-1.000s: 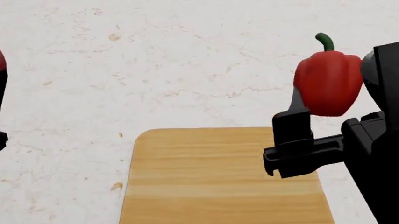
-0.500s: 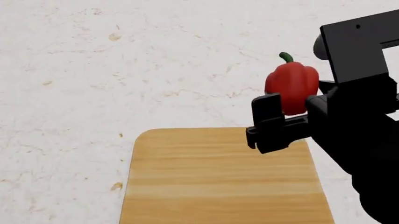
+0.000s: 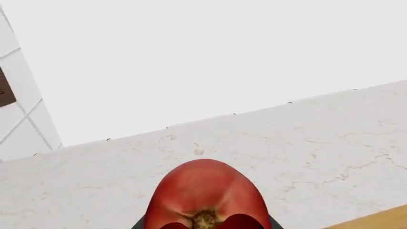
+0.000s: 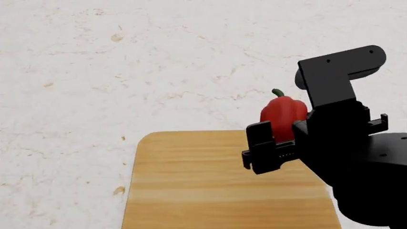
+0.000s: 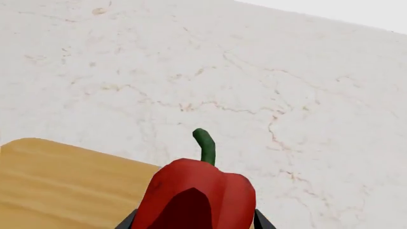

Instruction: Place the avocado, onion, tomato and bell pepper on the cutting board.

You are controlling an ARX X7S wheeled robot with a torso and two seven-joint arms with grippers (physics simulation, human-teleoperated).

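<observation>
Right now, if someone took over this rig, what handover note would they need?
Right gripper: shut on the bell pepper, held upright above the far right corner of the cutting board.
Left gripper: out of the head view; its wrist camera shows the tomato close in front, apparently held.
Done: nothing rests on the visible part of the board yet.
Left: set down the pepper and tomato. Avocado and onion are not in view; find them.

Cutting board [image 4: 210, 191] bare; surrounding counter [image 4: 127, 71] unobstructed.
</observation>
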